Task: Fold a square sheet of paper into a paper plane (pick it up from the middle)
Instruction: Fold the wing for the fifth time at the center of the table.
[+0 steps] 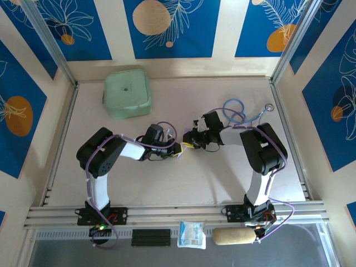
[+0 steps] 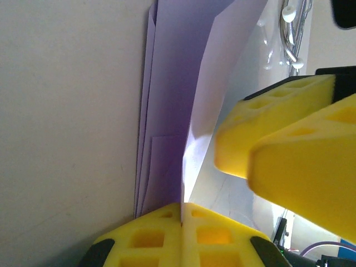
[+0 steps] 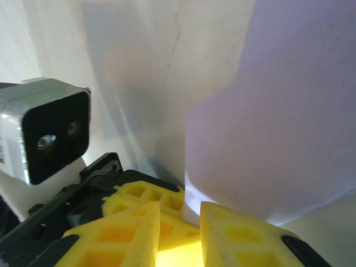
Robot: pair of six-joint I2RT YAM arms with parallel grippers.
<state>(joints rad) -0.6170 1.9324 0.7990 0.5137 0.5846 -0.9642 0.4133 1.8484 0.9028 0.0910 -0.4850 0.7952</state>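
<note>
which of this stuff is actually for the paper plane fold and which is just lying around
For the job:
paper
left gripper, shut on the paper
right gripper, open, close to the paper

Lying about:
green pouch
white packet
tan roll

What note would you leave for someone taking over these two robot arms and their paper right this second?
Left gripper: shut on the thin pale lilac paper sheet.
Right gripper: jaws slightly apart at the sheet's edge, close beside the left gripper; no firm grip visible.
Paper: held on edge between the two arms mid-table, well away from the mint-green rounded pouch.
Done: sheet picked up; several folded layers show.
Left: the remaining folds; no pointed dart shape visible yet.
</note>
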